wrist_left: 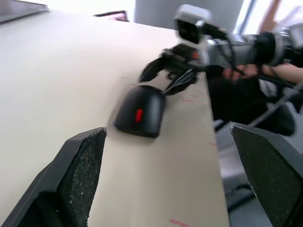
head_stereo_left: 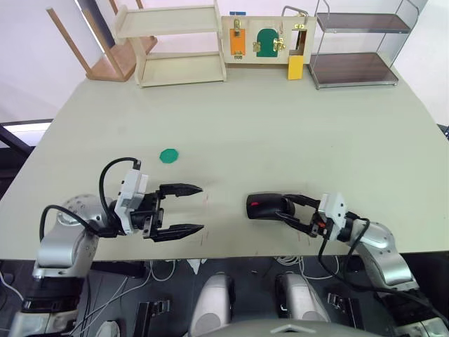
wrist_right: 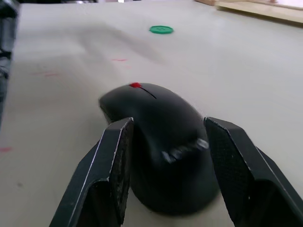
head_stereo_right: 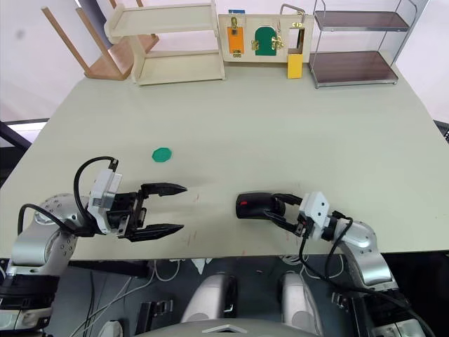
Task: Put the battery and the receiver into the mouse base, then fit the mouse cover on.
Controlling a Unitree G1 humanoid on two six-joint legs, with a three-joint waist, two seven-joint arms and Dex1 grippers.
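A closed black mouse (head_stereo_left: 265, 206) lies near the table's front edge. Its smooth mouse cover (wrist_right: 161, 123) with a pale mark sits on top, and a red wheel shows at the front. The mouse base beneath it, the battery and the receiver are hidden. My right gripper (head_stereo_left: 284, 209) straddles the mouse's rear, one finger pressed against each side. My left gripper (head_stereo_left: 193, 208) hovers to the left of the mouse, open and empty, pointing toward it. In the left wrist view the mouse (wrist_left: 139, 111) lies ahead with the right gripper's fingers (wrist_left: 177, 82) behind it.
A flat green disc (head_stereo_left: 168, 155) lies on the table beyond the left gripper. At the far edge stand a wooden shelf (head_stereo_left: 179, 42), a board with latches (head_stereo_left: 266, 38) and a wire rack (head_stereo_left: 358, 45). The table's front edge (head_stereo_left: 231, 256) runs just behind both grippers.
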